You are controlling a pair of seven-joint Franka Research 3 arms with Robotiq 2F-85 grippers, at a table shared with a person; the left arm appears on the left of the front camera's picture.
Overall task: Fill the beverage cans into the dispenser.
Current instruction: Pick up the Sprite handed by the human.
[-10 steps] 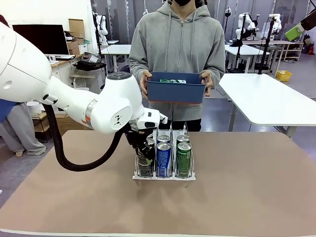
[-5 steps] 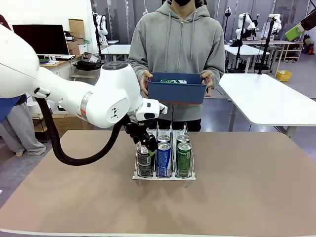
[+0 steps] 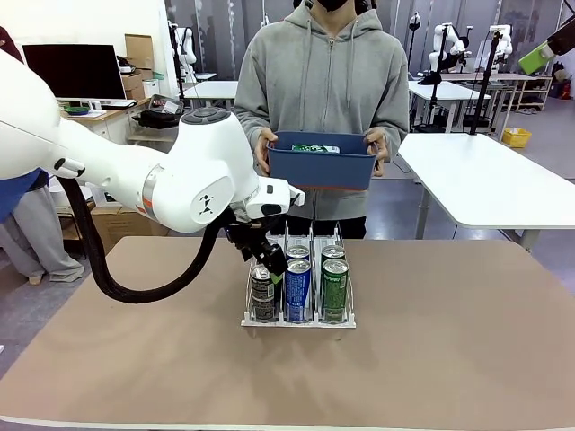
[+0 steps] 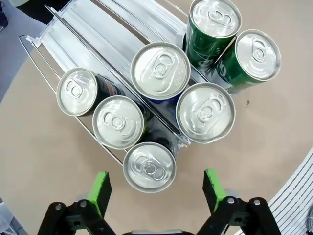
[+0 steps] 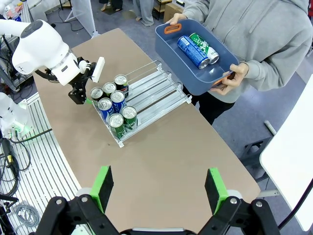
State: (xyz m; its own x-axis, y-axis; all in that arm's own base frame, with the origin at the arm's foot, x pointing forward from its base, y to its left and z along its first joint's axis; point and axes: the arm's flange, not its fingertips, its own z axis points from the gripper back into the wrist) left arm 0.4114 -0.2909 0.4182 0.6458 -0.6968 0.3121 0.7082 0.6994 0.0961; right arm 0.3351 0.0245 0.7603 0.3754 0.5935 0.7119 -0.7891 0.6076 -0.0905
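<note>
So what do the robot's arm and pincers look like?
The left arm is glossy white with rounded joints and a thick black cable looping beneath. The left pincer and right pincer are black with green pads.

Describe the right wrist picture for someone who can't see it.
Seen from above, a clear dispenser on a brown table holds seven cans at one end, with the left gripper just beside them. A person holds a blue tub with two more cans; the right gripper hangs open in the foreground.
</note>
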